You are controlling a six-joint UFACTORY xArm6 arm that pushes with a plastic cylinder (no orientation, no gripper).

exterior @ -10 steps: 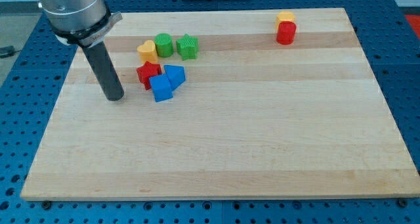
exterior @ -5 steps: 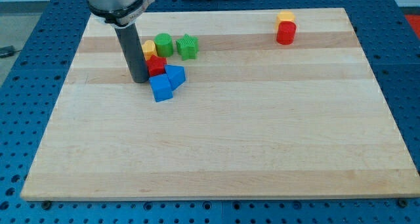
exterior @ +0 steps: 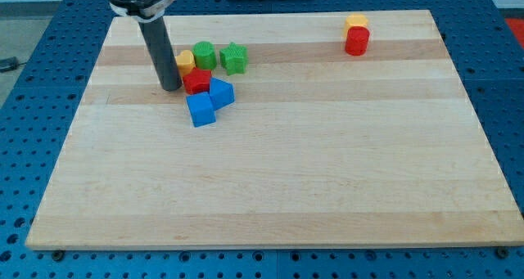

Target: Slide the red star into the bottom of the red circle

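Red star [exterior: 196, 81] sat near the wooden tabletop's [exterior: 270, 181] upper left, my tip [exterior: 171, 87] touching its left side. No jaws on this rod. Blue blocks [exterior: 210, 101] lay just below-right of it. Red circle [exterior: 357, 41] stood well apart at the view's top right, under a yellow block [exterior: 356, 21].

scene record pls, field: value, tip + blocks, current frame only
tip: my tip at red star's left edge, appears touching
red star: in upper-left cluster
red circle: far upper right, yellow block just above it
cluster: yellow heart, green cylinder, green star, blue blocks
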